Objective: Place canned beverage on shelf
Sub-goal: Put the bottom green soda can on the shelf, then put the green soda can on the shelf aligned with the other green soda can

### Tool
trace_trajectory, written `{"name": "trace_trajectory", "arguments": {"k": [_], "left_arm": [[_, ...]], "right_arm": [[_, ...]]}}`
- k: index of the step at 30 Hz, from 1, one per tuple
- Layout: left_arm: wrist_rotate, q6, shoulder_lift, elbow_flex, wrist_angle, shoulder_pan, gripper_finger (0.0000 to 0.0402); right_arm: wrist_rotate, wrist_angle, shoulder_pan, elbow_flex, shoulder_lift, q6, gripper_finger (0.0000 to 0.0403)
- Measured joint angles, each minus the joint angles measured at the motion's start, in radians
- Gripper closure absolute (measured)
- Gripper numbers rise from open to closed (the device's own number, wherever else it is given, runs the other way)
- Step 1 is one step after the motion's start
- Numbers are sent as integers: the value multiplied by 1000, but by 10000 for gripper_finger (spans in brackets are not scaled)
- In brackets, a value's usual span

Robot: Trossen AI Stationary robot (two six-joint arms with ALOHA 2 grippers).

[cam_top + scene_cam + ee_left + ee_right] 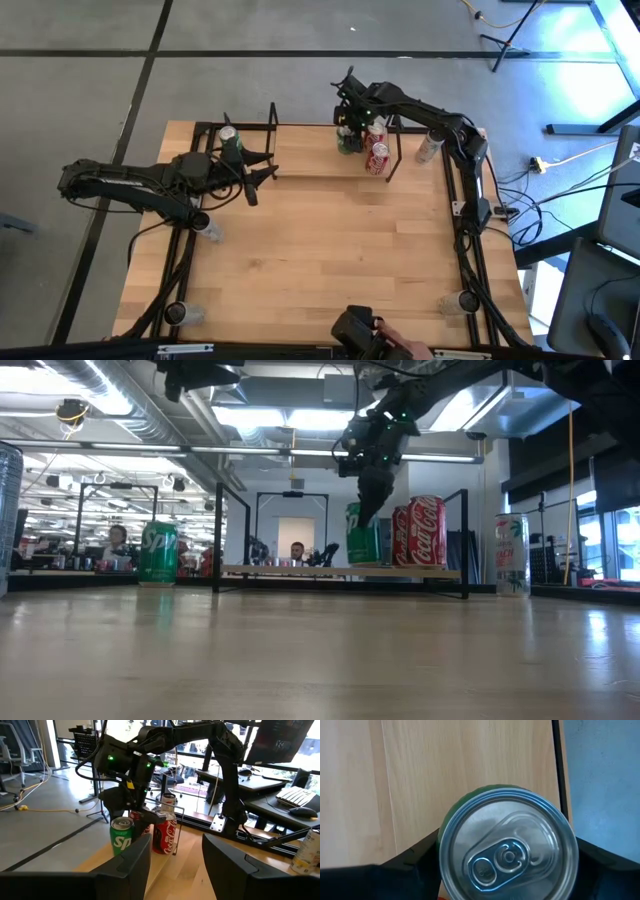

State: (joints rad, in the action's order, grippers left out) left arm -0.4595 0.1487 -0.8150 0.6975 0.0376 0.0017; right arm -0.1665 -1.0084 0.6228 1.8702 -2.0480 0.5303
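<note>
The shelf (310,150), a light board with black end frames, stands at the table's far side; it also shows in the low view (300,570). A green can (358,538) stands upright on the board, next to two red cola cans (425,532). My right gripper (349,128) is over the green can, pointing down and opening around it. The can's silver top (507,855) fills the right wrist view. My left gripper (268,170) is open and empty by the shelf's left end, its fingers (125,865) pointing toward the cans. My right gripper has the green can's upper wall (442,832) between its two fingers, one on each side. The fingers come from above and point down. The can stands upright with its bottom (360,563) on the shelf board.
A green soda can (229,138) stands on the table by the shelf's left frame, close to my left arm. A pale can (428,148) stands on the table right of the shelf. A person's hand (400,350) shows at the near edge. The middle of the table (320,250) is bare.
</note>
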Motion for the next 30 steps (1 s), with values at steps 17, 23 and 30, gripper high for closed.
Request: {"name": "trace_trajectory", "arguments": {"k": [17, 23, 30], "left_arm": [[-47, 6, 0, 0, 1, 0, 231], [-47, 1, 0, 23, -8, 3, 230], [-47, 29, -6, 178, -286, 91, 188]], "right_arm": [[6, -37, -2, 2, 36, -7, 61], [18, -32, -18, 2, 145, -54, 61], [16, 26, -72, 2, 274, -145, 61]]}}
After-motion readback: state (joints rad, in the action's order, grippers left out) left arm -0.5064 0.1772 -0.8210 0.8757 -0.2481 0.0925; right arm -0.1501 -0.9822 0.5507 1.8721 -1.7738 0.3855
